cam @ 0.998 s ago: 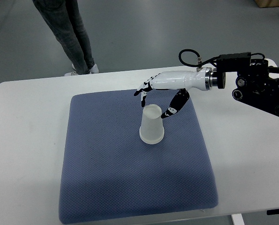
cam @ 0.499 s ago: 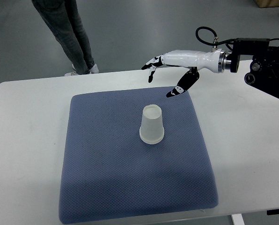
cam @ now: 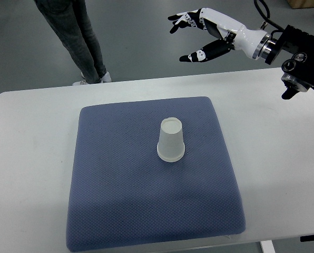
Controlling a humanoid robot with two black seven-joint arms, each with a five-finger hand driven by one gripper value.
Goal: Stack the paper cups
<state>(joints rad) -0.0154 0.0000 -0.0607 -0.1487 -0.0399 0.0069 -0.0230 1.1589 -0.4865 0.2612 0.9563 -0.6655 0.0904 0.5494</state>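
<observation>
One inverted paper cup stack (cam: 171, 140) is seen at the centre of one blue mat (cam: 120, 200) on a white table (cam: 30, 158). At two o'clock, the right hand (cam: 202, 32) is raised, fingers spread, empty. A person's legs (cam: 75, 37) stand at eleven o'clock on grey floor (cam: 141, 42).

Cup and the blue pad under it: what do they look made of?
Cup: looks like thin paper or translucent plastic, matte off-white, with a rolled rim at the bottom since it stands upside down. Pad: seems to be woven fabric over soft padding, matte blue-grey, with a fine dotted weave, rounded puffy edges, and no shine.
</observation>
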